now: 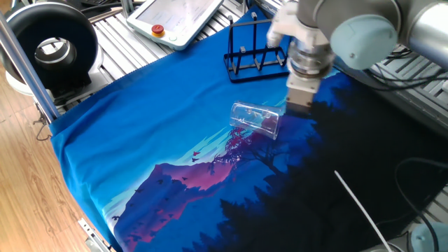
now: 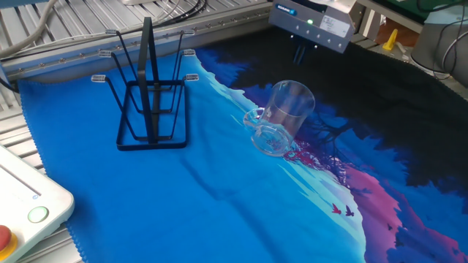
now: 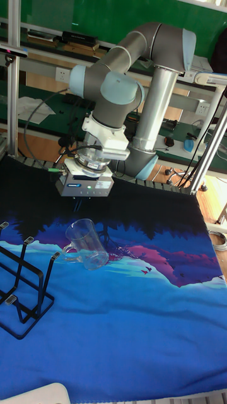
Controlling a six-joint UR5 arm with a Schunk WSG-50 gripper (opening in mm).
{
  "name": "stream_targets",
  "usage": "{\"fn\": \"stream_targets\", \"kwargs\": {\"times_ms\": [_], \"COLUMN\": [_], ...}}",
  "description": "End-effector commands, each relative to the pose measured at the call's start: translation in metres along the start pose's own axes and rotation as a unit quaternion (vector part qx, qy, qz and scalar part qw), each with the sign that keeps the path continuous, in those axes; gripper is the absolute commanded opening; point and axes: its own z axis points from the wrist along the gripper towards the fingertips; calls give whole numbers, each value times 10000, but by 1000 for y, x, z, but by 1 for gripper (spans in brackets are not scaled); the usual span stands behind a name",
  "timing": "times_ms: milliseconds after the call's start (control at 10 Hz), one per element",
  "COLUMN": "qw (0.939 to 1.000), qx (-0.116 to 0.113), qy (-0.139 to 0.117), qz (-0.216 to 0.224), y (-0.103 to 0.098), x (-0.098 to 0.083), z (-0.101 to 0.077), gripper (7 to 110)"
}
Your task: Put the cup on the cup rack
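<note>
The cup (image 1: 256,117) is a clear glass mug lying on its side on the blue printed cloth, handle toward the rack (image 2: 281,117) (image 3: 85,243). The cup rack (image 1: 257,52) is black wire with upright pegs and stands empty near the cloth's far edge (image 2: 150,102) (image 3: 22,284). My gripper (image 1: 299,106) hangs well above the cloth near the cup's open end, on the side away from the handle (image 2: 300,52) (image 3: 79,203). It holds nothing. Its thin dark fingers blend into the dark cloth, so the gap between them does not show.
A white pendant (image 1: 178,17) with a red button lies on the slatted metal behind the rack (image 2: 14,212). A black round device (image 1: 49,45) sits at the far left. A white cable (image 1: 360,203) crosses the dark cloth.
</note>
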Motion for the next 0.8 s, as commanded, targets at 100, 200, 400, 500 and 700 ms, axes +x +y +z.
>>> {"fn": "stream_targets", "kwargs": {"times_ms": [100, 200, 400, 500, 700], "qw": [9993, 9992, 9995, 9995, 9995], "qx": [83, 117, 207, 237, 171], "qy": [-373, -372, -228, -203, -238], "qz": [-7, -24, -56, -73, -107], "y": [1, -2, -9, -13, -13], "x": [-52, -54, -45, -41, -42], "z": [-3, 0, 4, 7, 15], "gripper": [7, 7, 7, 7, 7]}}
